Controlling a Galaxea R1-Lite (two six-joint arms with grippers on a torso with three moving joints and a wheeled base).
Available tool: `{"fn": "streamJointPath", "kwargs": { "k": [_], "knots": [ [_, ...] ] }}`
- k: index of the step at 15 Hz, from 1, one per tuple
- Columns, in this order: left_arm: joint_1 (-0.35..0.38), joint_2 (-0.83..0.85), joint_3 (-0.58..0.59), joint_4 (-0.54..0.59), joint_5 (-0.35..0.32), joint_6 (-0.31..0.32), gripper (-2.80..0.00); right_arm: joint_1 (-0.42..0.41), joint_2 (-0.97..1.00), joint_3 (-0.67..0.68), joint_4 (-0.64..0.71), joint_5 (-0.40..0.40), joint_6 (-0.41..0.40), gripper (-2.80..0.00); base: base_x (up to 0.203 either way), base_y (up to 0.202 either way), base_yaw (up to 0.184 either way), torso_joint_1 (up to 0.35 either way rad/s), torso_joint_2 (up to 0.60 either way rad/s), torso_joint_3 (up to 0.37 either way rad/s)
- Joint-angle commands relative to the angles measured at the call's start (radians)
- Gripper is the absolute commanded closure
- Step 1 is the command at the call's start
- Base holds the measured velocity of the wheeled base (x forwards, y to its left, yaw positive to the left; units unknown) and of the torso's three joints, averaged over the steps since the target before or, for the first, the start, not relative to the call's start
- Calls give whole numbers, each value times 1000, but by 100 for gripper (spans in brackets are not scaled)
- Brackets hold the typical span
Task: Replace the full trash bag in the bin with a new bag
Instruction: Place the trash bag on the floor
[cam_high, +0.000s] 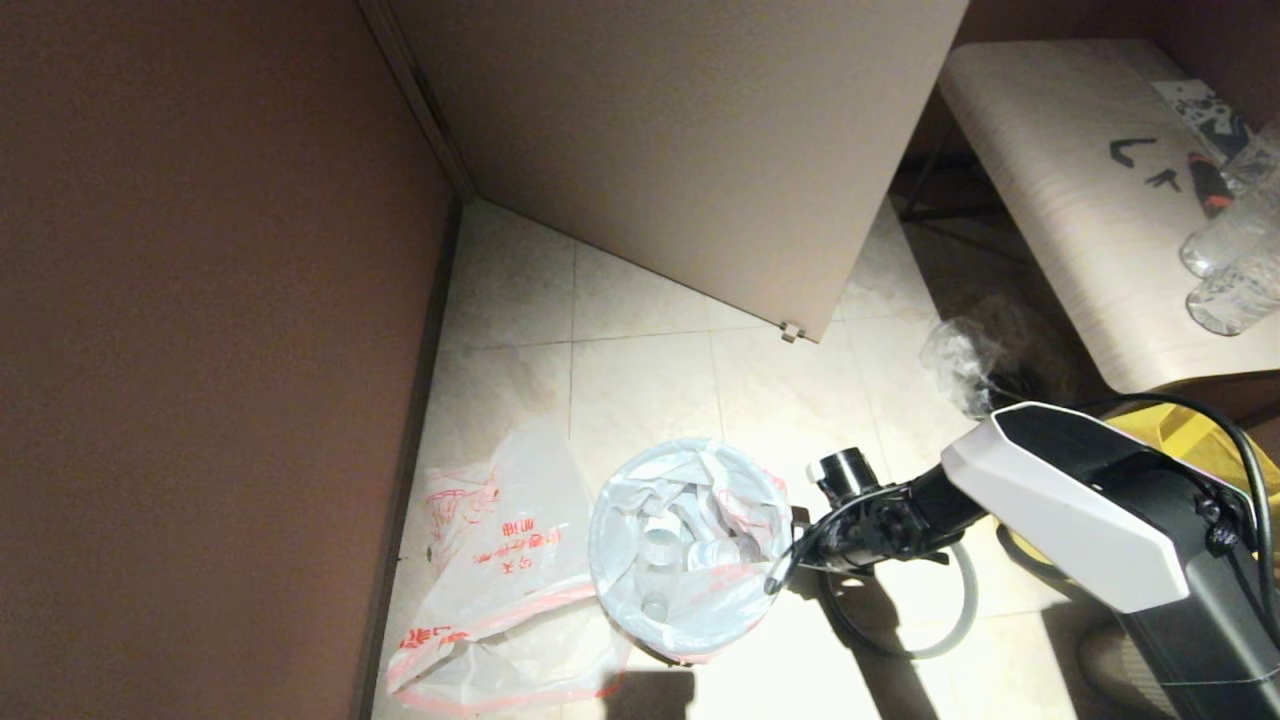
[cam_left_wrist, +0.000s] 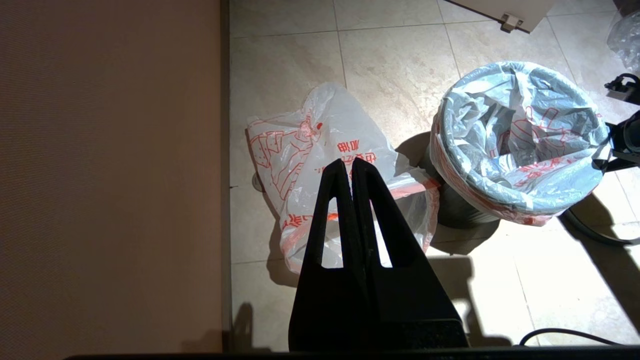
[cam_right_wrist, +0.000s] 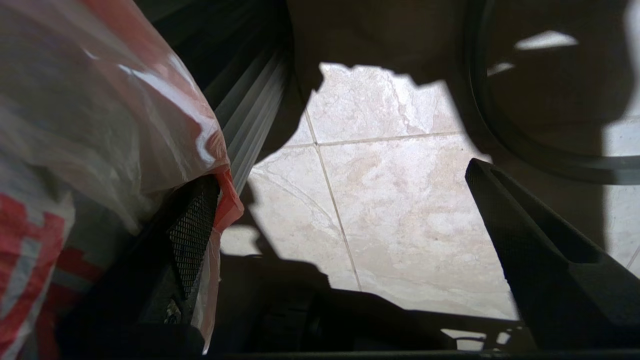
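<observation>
1. Full trash bag (cam_high: 690, 545) sits inside the bin (cam_left_wrist: 452, 205), standing upright with its mouth open toward the ceiling; its red-orange hem is folded over the bin's rim, and clear bottles and cups show inside.
2. The new bag (cam_high: 500, 590) lies slack and flat on the floor tiles, just beside the bin on the wall side, its long axis running along the wall.
3. The right gripper (cam_right_wrist: 345, 235) is low beside the bin, jaws spread wide; one finger (cam_right_wrist: 192, 235) touches the folded-over film of the full bag, the other is apart over the tile.
4. The grey hoop (cam_high: 940, 630) lies on the floor under the right arm.
5. The left gripper (cam_left_wrist: 352, 165) hangs above the new bag, jaws pressed together, holding nothing.
</observation>
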Motion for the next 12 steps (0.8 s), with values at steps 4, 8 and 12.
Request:
{"fn": "streamJointPath", "kwargs": {
  "k": [4,8,12],
  "knots": [
    [0,1,2,0,0,0,0,-10,20,-64,2,0,-2,-280,0,0,0,0,0,0],
    [0,1,2,0,0,0,0,-35,96,-136,2,-71,-102,-280,0,0,0,0,0,0],
    [0,1,2,0,0,0,0,-35,118,-157,-36,-177,-158,-280,0,0,0,0,0,0]
  ]
}}
